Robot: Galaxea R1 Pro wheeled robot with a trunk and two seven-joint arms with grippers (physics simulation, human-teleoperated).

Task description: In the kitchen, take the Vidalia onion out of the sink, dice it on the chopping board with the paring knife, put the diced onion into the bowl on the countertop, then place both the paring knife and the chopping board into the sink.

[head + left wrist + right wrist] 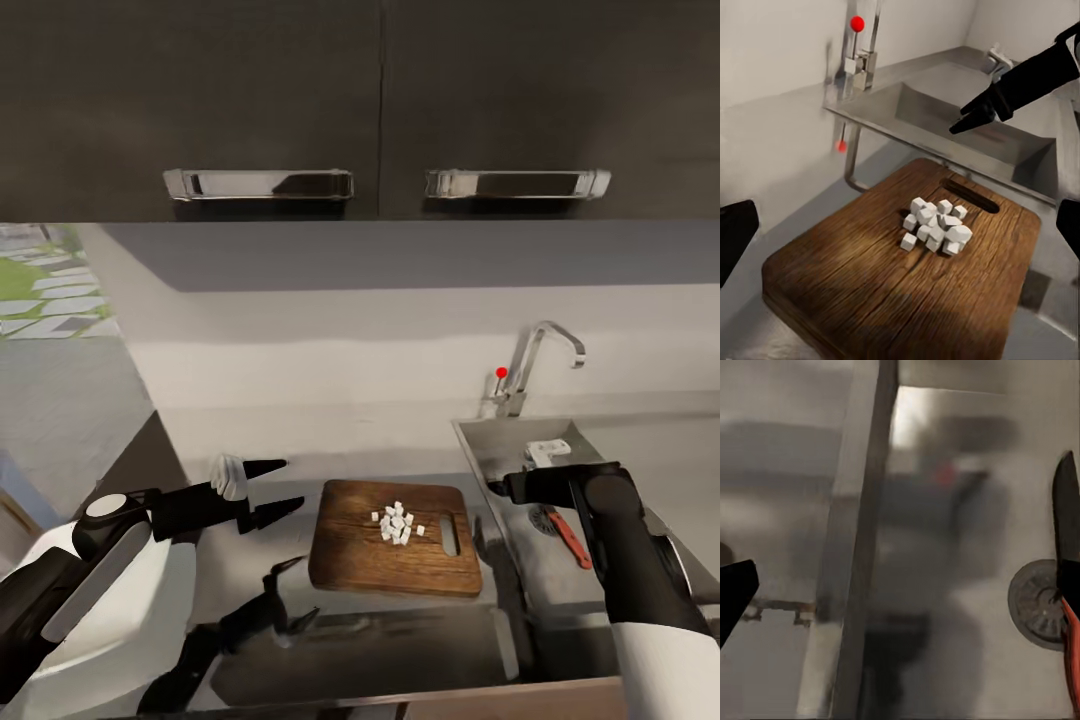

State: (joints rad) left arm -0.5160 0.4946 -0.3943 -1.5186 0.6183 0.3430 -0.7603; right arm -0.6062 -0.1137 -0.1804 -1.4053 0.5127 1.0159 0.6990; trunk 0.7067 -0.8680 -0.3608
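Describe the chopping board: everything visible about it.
The chopping board is a dark brown wooden rectangle with rounded corners and visible grain, lying flat on the grey countertop just beside the sink. A slot handle hole sits near the end facing the sink. A cluster of small white diced onion cubes rests on it. No gripper touches it.

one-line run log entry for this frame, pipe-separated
onion: diced onion piled on chopping board | paring knife lying in sink | left gripper open beside board | right gripper over sink, state unclear
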